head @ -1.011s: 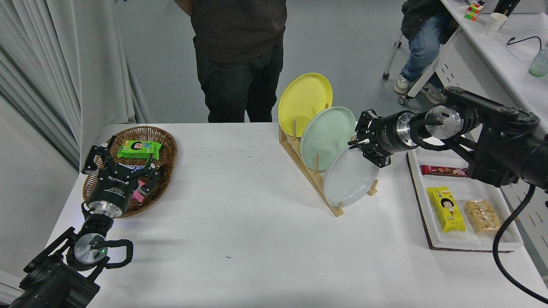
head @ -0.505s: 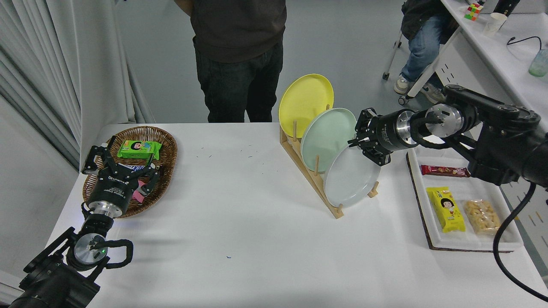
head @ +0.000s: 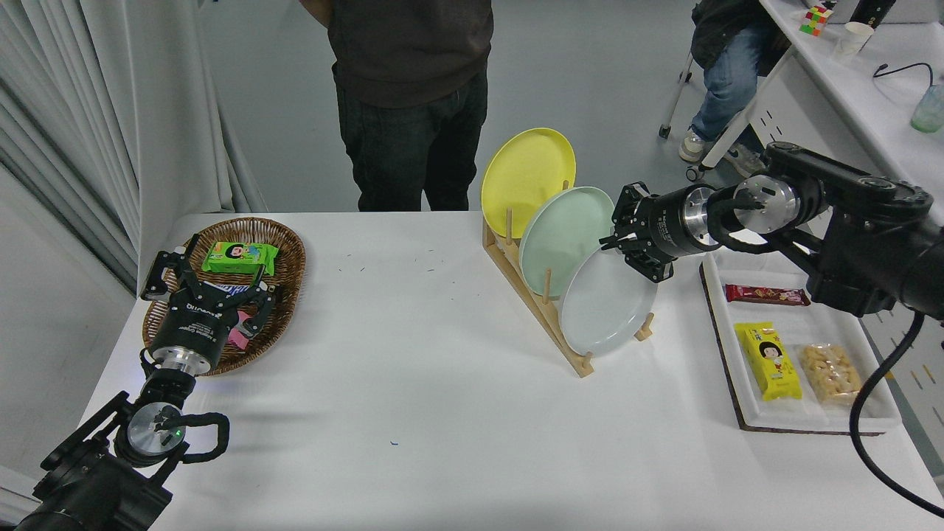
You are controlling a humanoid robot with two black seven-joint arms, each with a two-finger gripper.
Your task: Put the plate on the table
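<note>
A: Where was the plate (head: 606, 304) at that moment?

B: It stood in the front slot of the wooden rack (head: 549, 306), leaning back, just before the mint-green plate (head: 564, 228); the yellow plate (head: 525, 171) was at the far end of the rack. The right tool (head: 618, 247) was at its upper right rim. It seemed closed on the rim, but I could not tell for sure, because the tips were hidden against the plate.

A: And the left tool (head: 210, 284)?

B: Parked far to the left of the rack, over the wicker basket (head: 284, 251), with its fingers spread wide.

A: How should the step be done well?

B: I think the plate must go up and a little forward, so the rim clears the front pegs and does not pull the rack. Then it should be laid flat on the counter (head: 413, 398) before the rack.

A: What differed from one second before?

B: Very little. The right tool sat slightly higher, the plate and the rack slightly more to the right; the left arm had not moved.
</note>
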